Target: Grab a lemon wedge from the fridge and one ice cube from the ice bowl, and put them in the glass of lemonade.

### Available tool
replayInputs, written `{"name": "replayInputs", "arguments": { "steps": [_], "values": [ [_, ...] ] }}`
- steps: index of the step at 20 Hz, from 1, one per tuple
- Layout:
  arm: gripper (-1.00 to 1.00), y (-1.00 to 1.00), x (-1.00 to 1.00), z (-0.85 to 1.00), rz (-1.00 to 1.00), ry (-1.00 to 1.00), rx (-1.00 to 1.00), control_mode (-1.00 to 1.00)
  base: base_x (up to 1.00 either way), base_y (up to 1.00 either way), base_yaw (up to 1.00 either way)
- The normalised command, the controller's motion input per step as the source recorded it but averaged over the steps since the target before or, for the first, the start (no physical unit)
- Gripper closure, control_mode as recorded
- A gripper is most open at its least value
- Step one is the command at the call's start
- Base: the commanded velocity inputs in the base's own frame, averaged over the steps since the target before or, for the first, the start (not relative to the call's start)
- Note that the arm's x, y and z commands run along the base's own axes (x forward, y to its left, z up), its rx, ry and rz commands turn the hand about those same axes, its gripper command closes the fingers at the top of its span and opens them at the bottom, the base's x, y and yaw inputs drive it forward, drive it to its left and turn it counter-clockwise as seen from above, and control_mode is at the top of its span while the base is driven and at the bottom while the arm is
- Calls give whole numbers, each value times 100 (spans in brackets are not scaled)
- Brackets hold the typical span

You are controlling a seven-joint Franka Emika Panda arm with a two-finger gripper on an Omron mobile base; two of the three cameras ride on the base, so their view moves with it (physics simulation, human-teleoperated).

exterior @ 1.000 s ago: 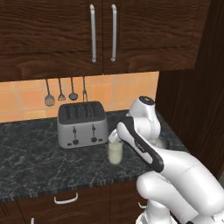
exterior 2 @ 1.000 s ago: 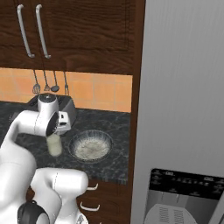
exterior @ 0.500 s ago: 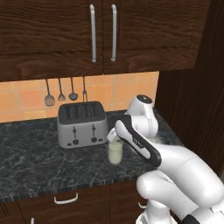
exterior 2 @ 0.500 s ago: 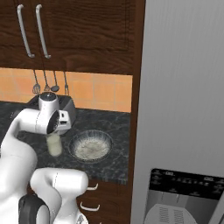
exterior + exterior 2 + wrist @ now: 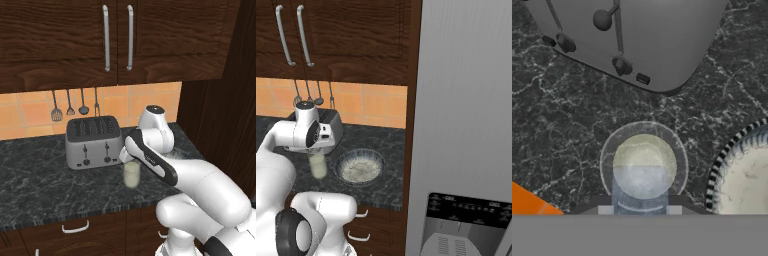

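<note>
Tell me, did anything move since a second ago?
Hardly anything. The arm's lower white links shifted slightly near the base, while the gripper moved slightly left towards the glass of lemonade with its jaws apart around an ice cube. The glass, the ice bowl and the toaster stayed put.

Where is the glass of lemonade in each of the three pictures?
Left base view: glass of lemonade on the counter, just right of the toaster, under the arm.
Right base view: glass at lower left, left of the ice bowl.
Hand view: glass at centre, seen from above.
Shared landmark: the toaster.
</note>
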Motion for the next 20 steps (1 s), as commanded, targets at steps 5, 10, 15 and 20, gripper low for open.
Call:
{"name": "replayInputs", "arguments": {
  "steps": [5, 10, 15, 20],
  "values": [
    [100, 0, 12, 0, 0, 2, 0, -100, 0, 0, 0],
    [100, 0, 4, -6, 0, 0, 0, -100, 0, 0, 0],
    [100, 4, 0, -21, 0, 0, -1, -100, 0, 0, 0],
    [100, 7, 0, -15, 0, 0, -2, -100, 0, 0, 0]
  ]
}}
